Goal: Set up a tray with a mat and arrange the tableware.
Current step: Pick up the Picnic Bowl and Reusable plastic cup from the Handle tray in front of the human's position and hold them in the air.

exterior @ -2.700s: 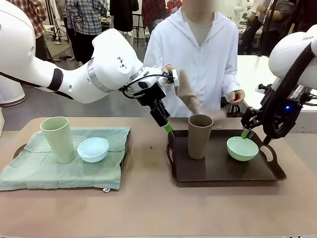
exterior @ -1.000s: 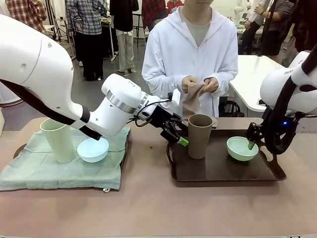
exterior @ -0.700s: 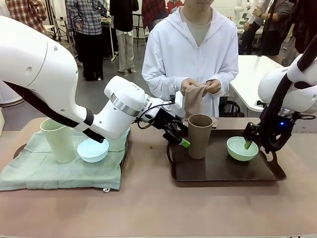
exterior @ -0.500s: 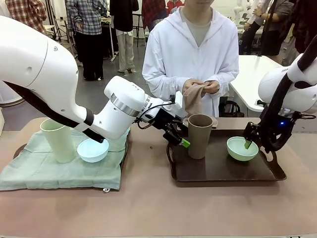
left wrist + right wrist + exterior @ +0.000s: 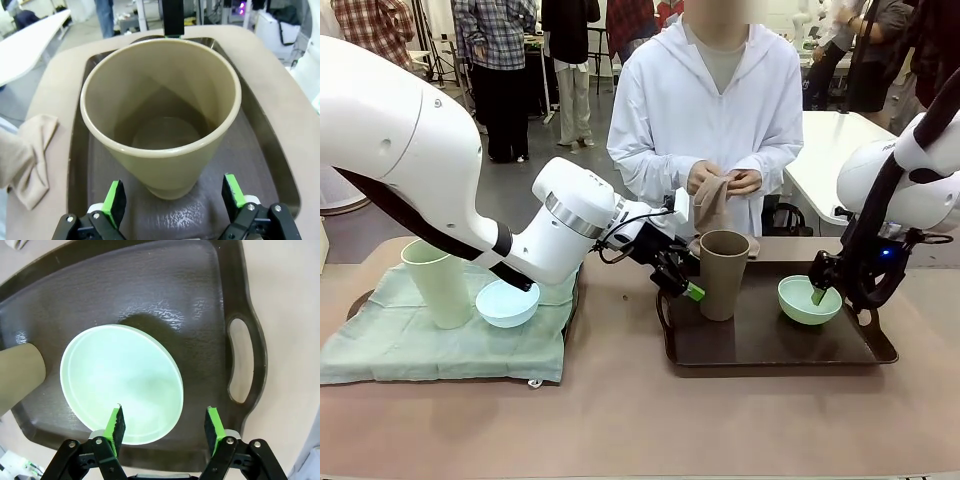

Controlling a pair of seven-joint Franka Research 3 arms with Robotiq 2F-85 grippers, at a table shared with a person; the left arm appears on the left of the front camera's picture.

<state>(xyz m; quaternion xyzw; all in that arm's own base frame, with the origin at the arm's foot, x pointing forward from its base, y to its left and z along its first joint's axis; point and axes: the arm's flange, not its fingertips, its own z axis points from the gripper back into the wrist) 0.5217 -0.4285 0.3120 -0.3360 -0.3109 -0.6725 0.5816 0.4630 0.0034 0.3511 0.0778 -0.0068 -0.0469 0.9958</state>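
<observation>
A brown cup [image 5: 723, 272] and a mint green bowl [image 5: 809, 300] stand on a dark tray [image 5: 770, 348] at the right. My left gripper [image 5: 686, 287] is open at the cup's left side. In the left wrist view, its fingers flank the base of the cup [image 5: 160, 115] and the gripper [image 5: 174, 197] holds nothing. My right gripper [image 5: 818, 291] hangs open over the bowl. Seen from the right wrist, the gripper [image 5: 165, 426] straddles the rim of the bowl [image 5: 120, 390]. A pale green cup [image 5: 437, 280] and a light blue bowl [image 5: 507, 302] sit on a green mat [image 5: 430, 345].
The person stands at the far side holding a beige cloth [image 5: 710, 205] in both hands, just behind the brown cup. The green mat covers a second tray [image 5: 572, 300] at the left. Bare table lies between the two trays and along the front edge.
My left arm has come down from above and set its open fingers beside the brown cup. My right gripper has sunk onto the bowl's rim. The person now holds the cloth in both hands.
</observation>
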